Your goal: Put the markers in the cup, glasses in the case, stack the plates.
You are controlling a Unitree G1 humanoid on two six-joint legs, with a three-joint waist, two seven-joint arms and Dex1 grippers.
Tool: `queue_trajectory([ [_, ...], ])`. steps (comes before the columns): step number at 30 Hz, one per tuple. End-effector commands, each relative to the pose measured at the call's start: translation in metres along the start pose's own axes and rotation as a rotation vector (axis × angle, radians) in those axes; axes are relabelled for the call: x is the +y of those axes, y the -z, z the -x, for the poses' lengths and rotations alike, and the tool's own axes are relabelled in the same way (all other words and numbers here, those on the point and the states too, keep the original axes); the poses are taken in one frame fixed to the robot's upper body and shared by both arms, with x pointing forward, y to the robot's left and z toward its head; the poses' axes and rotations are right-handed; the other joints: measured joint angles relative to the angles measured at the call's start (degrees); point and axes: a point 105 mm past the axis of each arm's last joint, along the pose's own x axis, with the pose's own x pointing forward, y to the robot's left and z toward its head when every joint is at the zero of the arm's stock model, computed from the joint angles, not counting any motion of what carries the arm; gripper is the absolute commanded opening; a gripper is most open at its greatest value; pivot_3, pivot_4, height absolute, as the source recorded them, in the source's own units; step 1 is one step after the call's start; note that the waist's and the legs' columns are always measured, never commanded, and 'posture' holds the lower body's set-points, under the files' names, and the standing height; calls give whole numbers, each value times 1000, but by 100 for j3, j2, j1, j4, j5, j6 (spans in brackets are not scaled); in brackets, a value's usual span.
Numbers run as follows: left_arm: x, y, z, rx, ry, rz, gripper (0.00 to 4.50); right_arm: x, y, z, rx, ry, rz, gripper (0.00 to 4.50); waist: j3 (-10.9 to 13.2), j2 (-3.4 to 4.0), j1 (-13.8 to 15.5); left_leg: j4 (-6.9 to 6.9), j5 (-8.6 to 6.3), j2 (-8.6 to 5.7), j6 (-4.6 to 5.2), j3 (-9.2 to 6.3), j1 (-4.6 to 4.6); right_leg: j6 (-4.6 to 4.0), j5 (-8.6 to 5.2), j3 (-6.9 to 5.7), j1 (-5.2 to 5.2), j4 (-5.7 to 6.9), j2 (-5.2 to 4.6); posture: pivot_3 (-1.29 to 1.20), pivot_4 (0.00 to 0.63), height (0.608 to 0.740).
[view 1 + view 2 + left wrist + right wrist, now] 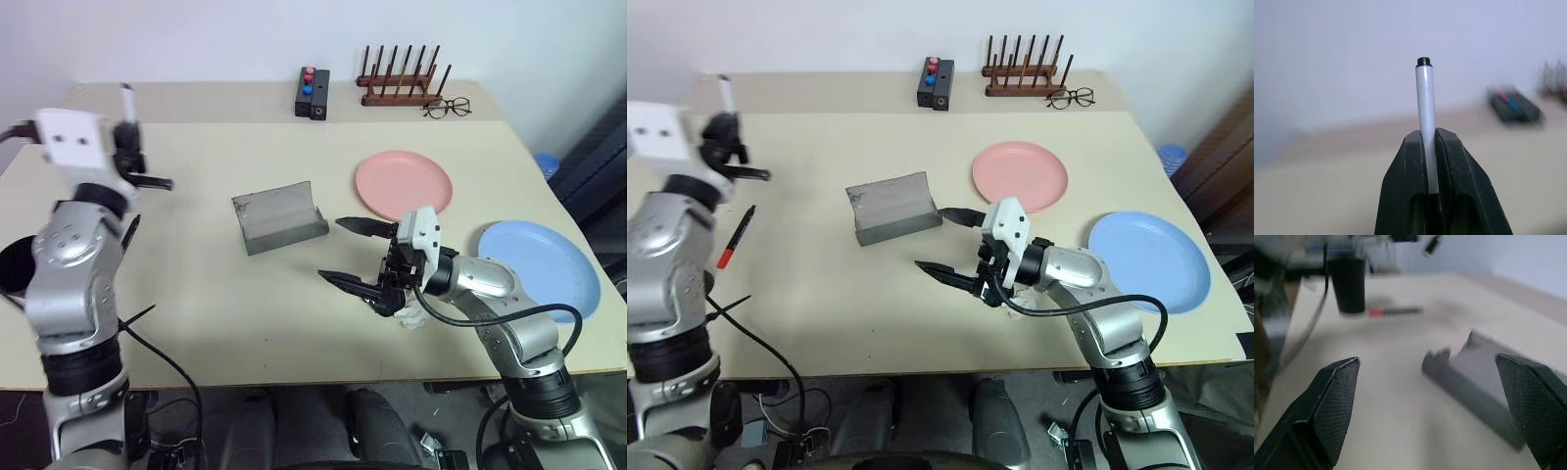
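My left gripper (1428,137) is raised above the table's left side, shut on the white marker (1425,107), whose black end sticks up past the fingertips (125,98). The black marker with a red tip (737,235) lies on the table below that arm. The black cup (1347,284) stands at the table's left edge. The grey case (279,217) lies open in the middle. My right gripper (330,250) hovers open just right of the case, pointing left, with nothing between its fingers. The pink plate (404,184) and the blue plate (539,264) lie apart on the right. The glasses lie at the back, beside the peg rack.
At the back of the table stand a black box with red and blue buttons (313,93) and a wooden peg rack (400,83), with thin clear-lens spectacles (448,107) beside it. Bare tabletop (225,313) lies in front of the case.
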Motion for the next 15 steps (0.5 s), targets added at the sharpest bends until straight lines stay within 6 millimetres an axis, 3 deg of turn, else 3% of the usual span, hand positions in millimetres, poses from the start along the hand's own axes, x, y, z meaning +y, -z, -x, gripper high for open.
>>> queue_trajectory([
  [1, 58, -36, 24, -149, -257, -121, 46, 14, -3, -7, -39, -69, -15, 4500, -1, -1, 4, 1, 0, 0, 0, 0, 0, 0, 0, 0, 1, 0, 0, 0, 150, 740],
  [4, 92, -40, 44, -166, -390, -124, 46, 18, -2, -13, -69, -93, -60, 4500, -1, -5, 0, 2, 0, 0, 0, 0, -1, -1, -1, 0, 2, -2, -1, 0, 150, 740],
  [7, 106, -33, 57, -152, -451, -71, 46, 18, -2, -19, -90, -111, -81, 4500, -3, -7, 26, 4, 0, 0, 0, 0, 1, -3, -2, -1, 5, -2, -1, 0, 150, 740],
  [15, 87, -13, 75, -105, -404, 20, 46, 23, 4, -25, -87, -153, -88, 4500, -16, -30, 11, 11, 0, -1, -1, -1, 2, -15, -6, -2, 13, -5, -2, 0, 150, 740],
])
